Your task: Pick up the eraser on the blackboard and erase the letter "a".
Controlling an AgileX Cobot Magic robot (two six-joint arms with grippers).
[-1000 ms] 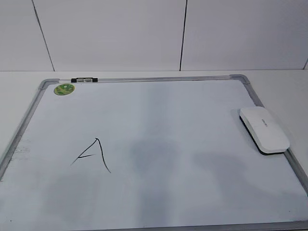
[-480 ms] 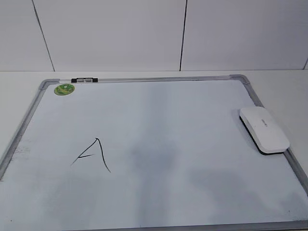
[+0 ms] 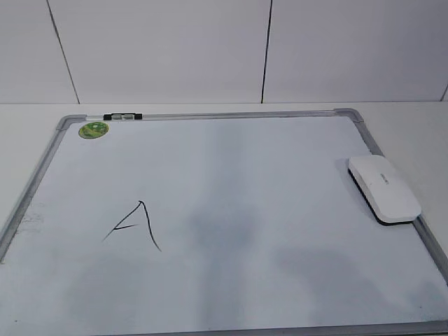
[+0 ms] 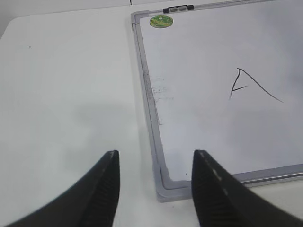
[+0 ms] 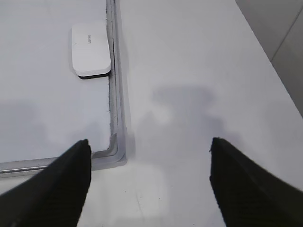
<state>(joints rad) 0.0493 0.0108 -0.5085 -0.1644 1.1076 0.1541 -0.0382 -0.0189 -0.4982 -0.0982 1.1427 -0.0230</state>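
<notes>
White table under grey wall panels carries the blackboard, flat, green sticker at far-left corner, marker on top frame. Eraser lies on board's right edge, touching the frame, untouched. Only letter drawn: pointed "A", left-centre. Left hand open, empty, above board's near-left corner. Right hand wide open, empty, over near-right corner, eraser well ahead.
</notes>
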